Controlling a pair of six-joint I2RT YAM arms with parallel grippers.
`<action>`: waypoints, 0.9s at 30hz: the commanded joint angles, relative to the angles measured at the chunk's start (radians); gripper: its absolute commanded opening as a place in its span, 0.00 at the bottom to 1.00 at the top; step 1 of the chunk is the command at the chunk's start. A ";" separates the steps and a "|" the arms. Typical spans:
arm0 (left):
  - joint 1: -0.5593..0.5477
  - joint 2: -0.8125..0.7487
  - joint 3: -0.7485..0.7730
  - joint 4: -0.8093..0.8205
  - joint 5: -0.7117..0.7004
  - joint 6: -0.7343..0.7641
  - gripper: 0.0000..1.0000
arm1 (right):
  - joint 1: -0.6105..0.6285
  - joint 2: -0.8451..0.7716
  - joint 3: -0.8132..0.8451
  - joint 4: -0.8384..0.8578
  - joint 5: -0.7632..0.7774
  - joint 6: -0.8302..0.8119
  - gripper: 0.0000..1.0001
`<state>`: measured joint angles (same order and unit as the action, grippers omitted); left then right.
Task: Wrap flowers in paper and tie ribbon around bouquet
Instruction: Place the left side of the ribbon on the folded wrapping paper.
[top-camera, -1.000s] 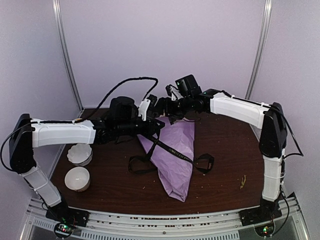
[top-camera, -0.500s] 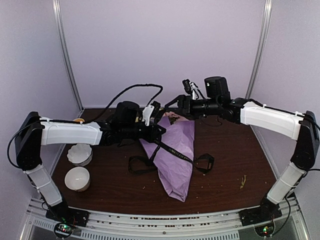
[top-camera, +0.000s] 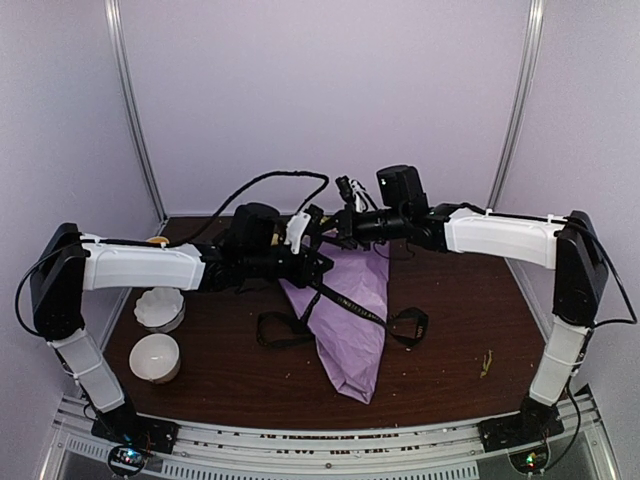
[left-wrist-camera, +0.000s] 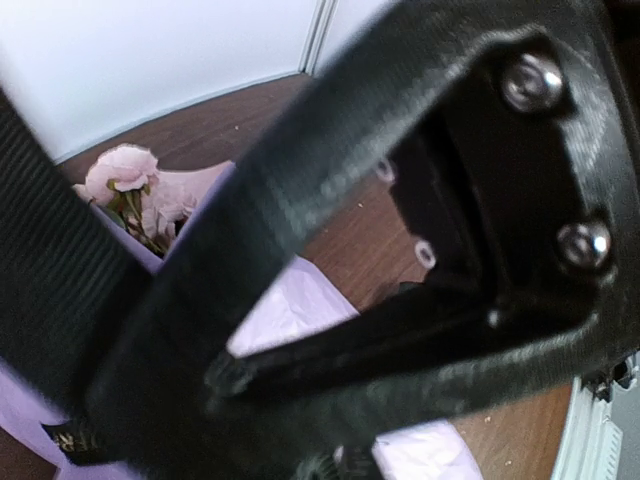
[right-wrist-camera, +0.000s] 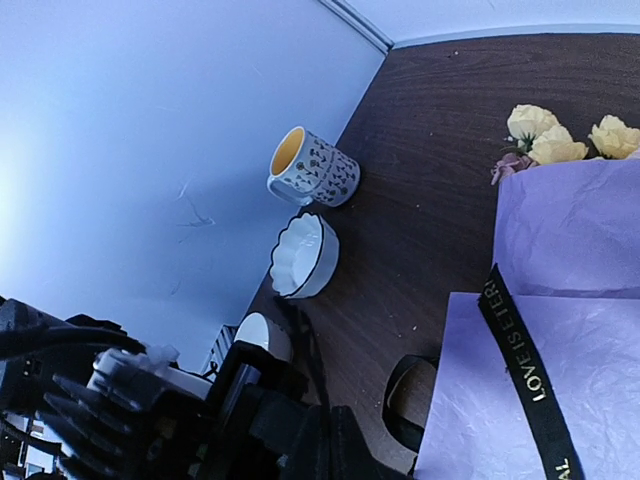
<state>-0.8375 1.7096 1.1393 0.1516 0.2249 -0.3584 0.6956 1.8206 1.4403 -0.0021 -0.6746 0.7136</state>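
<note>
The bouquet lies on the dark table as a lilac paper (top-camera: 352, 325) cone, tip toward me. Yellow flowers (right-wrist-camera: 545, 140) and a pink bloom (left-wrist-camera: 120, 172) poke out of its far end. The black lettered ribbon (top-camera: 350, 303) crosses the paper (right-wrist-camera: 570, 240) and loops onto the table on both sides. One end rises to my left gripper (top-camera: 318, 262), which looks shut on it just left of the cone's wide end. My right gripper (top-camera: 343, 222) sits close behind it. In the right wrist view its jaws (right-wrist-camera: 335, 445) are shut on a thin black strand, seemingly the ribbon (right-wrist-camera: 520, 360) edge-on.
A patterned mug (right-wrist-camera: 315, 168) stands upright near the left wall, with a scalloped white bowl (top-camera: 160, 308) and a round white cup (top-camera: 155, 357) in front of it. A small scrap (top-camera: 486, 362) lies at the right front. Lilac walls enclose the table.
My right arm swung out right, then came back left to the left gripper, and its jaws went from open to shut. The left arm, paper and ribbon loops barely moved.
</note>
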 joint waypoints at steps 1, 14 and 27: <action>0.006 -0.011 0.039 -0.026 0.028 0.044 0.36 | -0.053 -0.075 -0.061 0.020 0.070 -0.002 0.00; -0.040 0.160 0.312 -0.460 -0.102 0.513 0.68 | -0.179 -0.133 -0.189 -0.153 0.238 -0.130 0.00; -0.082 0.327 0.416 -0.512 -0.259 0.846 0.64 | -0.184 0.001 -0.119 -0.216 0.186 -0.192 0.00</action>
<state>-0.9295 2.0029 1.4837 -0.3408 0.0536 0.3798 0.5156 1.7836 1.2709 -0.1707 -0.4721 0.5652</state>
